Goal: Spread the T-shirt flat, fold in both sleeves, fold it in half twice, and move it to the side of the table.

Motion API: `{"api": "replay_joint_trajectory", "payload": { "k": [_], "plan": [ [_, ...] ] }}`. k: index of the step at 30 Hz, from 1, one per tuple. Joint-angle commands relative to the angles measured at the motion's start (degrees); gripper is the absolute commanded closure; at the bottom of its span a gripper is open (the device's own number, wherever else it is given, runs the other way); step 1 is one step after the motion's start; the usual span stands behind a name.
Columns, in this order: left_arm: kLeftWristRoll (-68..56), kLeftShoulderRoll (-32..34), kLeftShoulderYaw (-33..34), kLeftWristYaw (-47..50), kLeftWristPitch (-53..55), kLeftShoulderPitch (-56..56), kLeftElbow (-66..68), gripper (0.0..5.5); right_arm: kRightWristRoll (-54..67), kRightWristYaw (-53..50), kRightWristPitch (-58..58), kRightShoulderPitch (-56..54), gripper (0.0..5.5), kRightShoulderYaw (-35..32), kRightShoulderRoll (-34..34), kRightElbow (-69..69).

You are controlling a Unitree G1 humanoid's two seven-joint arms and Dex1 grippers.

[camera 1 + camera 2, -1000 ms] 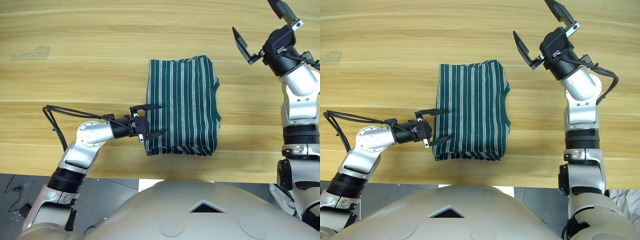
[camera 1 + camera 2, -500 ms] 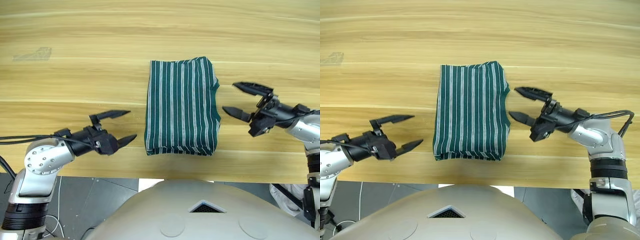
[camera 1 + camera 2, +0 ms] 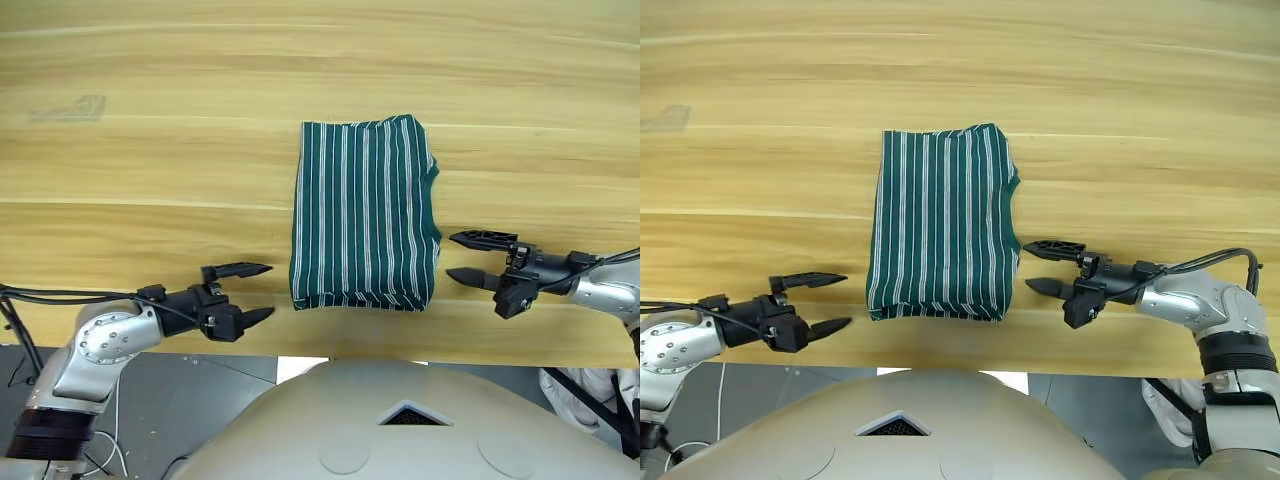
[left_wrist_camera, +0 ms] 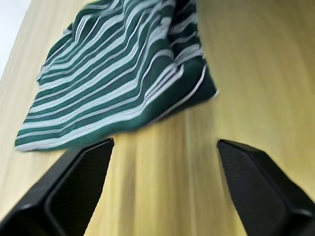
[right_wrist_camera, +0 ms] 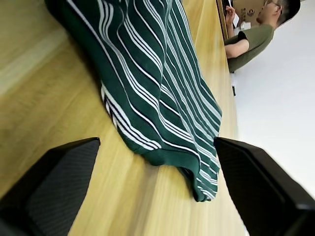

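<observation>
The left hand (image 3: pixel 268 290) has let go of the T-shirt (image 3: pixel 365 215) and drawn back from its left edge. The right hand (image 3: pixel 450 256) has come down from high beyond the shirt's far right corner. Both now sit low on either side of the shirt's near end, jaws spread and empty, fingers pointing in at the cloth without touching it. The shirt itself has not shifted: it lies as a compact striped rectangle, but one fold in half still remains and this reads as the setup for folding the near end over. The surface (image 3: pixel 150 150) is pale wood with long grain, carrying a faint grey mark (image 3: pixel 65 108) well left of the shirt. Dark floor (image 3: pixel 200 380) shows below its near edge.
</observation>
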Motion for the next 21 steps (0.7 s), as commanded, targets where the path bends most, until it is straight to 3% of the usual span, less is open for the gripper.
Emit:
{"api": "replay_joint_trajectory", "payload": {
  "k": [1,9,21],
  "plan": [
    [0.3,-0.3,-3.6,-0.7,0.5,-1.9,0.4,1.60,3.1,6.9,5.1,4.1,1.20,7.1,-2.0,-2.7],
    [2.1,-0.3,-7.0,-0.2,0.4,-7.2,2.5,1.60,13.2,14.2,12.5,1.9,1.20,15.2,-2.3,-7.9],
    [3.8,0.4,-10.2,-0.3,-1.0,-11.7,5.7,1.60,16.3,17.9,15.8,0.1,1.20,20.8,-1.3,-8.8]
  ]
}}
